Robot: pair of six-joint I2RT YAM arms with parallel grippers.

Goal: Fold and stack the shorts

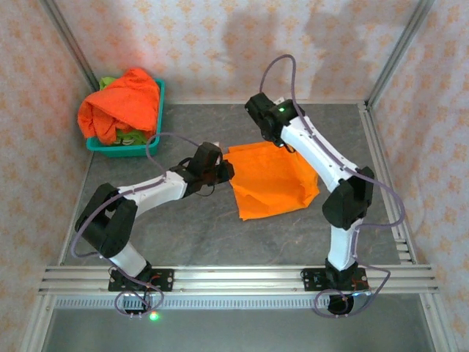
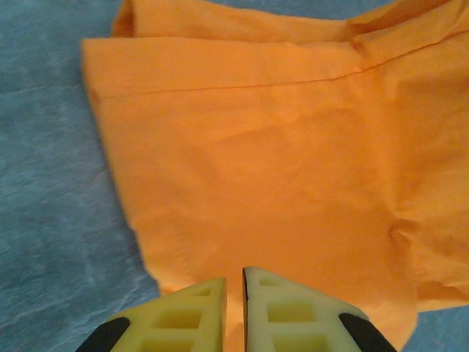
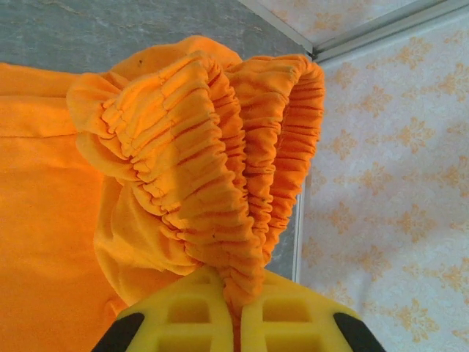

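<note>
A pair of bright orange shorts (image 1: 271, 180) lies spread on the grey table. My right gripper (image 1: 283, 144) is at their far edge. In the right wrist view it (image 3: 236, 292) is shut on the gathered elastic waist (image 3: 220, 147), which bunches up out of the jaws. My left gripper (image 1: 226, 170) is at the shorts' left edge. In the left wrist view its tips (image 2: 234, 277) stand a narrow slit apart over the flat orange cloth (image 2: 264, 161); whether cloth is pinched there cannot be told. Another orange pair of shorts (image 1: 123, 103) is heaped on a lime green pair (image 1: 130, 136) in the basket.
The teal mesh basket (image 1: 123, 152) stands at the table's far left corner. Metal frame rails (image 1: 381, 169) run along the right side and the near edge. Patterned walls close in the back and sides. Bare grey table (image 1: 190, 235) lies in front of the shorts.
</note>
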